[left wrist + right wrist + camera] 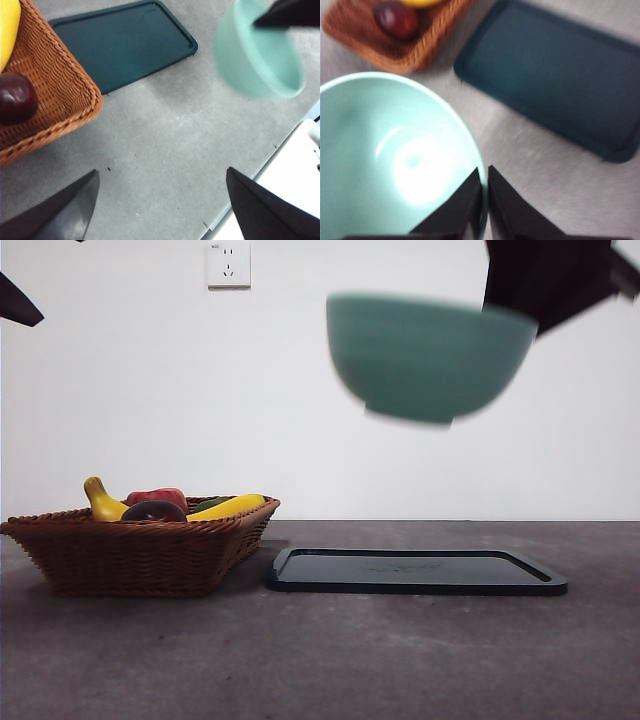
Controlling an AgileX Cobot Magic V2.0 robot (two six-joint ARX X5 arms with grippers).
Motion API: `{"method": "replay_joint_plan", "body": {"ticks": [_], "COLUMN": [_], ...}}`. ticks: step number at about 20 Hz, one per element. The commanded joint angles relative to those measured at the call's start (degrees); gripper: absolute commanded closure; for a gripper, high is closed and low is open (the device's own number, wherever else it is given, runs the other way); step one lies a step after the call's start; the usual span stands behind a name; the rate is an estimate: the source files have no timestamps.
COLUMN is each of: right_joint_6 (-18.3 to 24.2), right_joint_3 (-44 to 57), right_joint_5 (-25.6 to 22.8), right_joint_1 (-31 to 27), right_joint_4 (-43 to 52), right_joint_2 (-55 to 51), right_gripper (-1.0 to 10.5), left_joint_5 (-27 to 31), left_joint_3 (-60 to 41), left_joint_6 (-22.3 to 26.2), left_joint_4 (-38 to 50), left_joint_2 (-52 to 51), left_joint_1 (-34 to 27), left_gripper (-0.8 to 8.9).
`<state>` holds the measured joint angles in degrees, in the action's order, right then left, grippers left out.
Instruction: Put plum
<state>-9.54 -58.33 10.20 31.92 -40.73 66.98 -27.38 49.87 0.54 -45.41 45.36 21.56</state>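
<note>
the front view is evenly lit and fairly bright, the white wall (pixel 120 390) plain and free of glare. the green bowl (pixel 430 355) at upper centre is smeared by motion blur, its edges soft. the basket (pixel 140 550) casts a soft shadow toward the dark tray (pixel 415 572). the right wrist view is blurred throughout, with a white glare patch inside the bowl at lower left. the left wrist view is sharper, the bowl at upper right blurred.

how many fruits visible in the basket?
At least 4 in the wicker basket: a banana at one end, a red fruit behind the plum, a second banana towards the tray. More may be hidden.
</note>
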Motion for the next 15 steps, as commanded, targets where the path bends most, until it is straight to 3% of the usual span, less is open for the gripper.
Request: {"method": "replay_joint_plan", "body": {"ticks": [1, 12, 15], "right_joint_6": [-2.78, -3.5, -3.54], "right_joint_3": [3.21, 7.04, 7.04], "right_joint_5": [-0.15, -0.26, -2.36], "right_joint_1": [0.96, 2.89, 4.24], "right_joint_4": [4.66, 9.64, 10.56], "right_joint_2": [1.29, 15.5, 17.7], "right_gripper": [9.4, 9.4, 9.4], "left_joint_5": [-0.35, -0.35, -0.35], "left_joint_3": [1.09, 1.09, 1.09], "left_joint_6": [0.02, 0.04, 0.04], "left_joint_4": [-0.07, 0.0, -0.02], "left_joint_2": [0.35, 0.35, 0.35], "left_joint_1": [0.26, 0.26, 0.26], "left_gripper": [4.08, 4.08, 4.08]}}
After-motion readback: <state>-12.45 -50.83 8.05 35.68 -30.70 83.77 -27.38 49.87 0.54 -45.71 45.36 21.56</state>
